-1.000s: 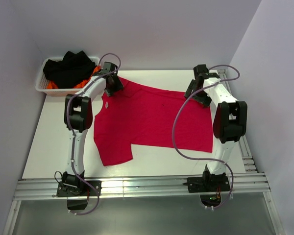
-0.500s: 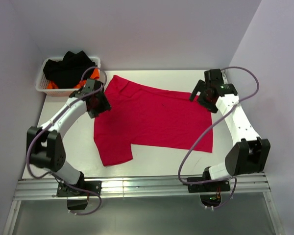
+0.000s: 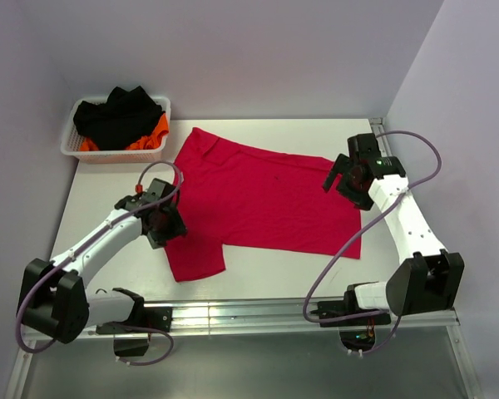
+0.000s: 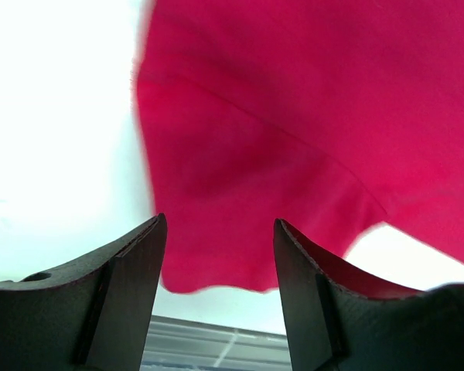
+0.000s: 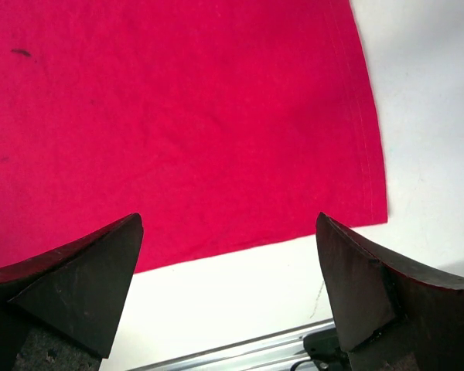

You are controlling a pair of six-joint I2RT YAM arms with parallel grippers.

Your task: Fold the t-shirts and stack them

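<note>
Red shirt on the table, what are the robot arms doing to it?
Two arms are setting up to fold the red shirt, which lies spread flat on the table. The left claw is open by a sleeve, the right claw open above the hem. Neither holds anything. More clothes sit in the basket.

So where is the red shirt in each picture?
Top external: red shirt lies flat in the middle of the table.
Left wrist: red shirt fills the top and right.
Right wrist: red shirt fills the upper left.
Shared landmark: the metal rail at the table's near edge, low in every view.
</note>
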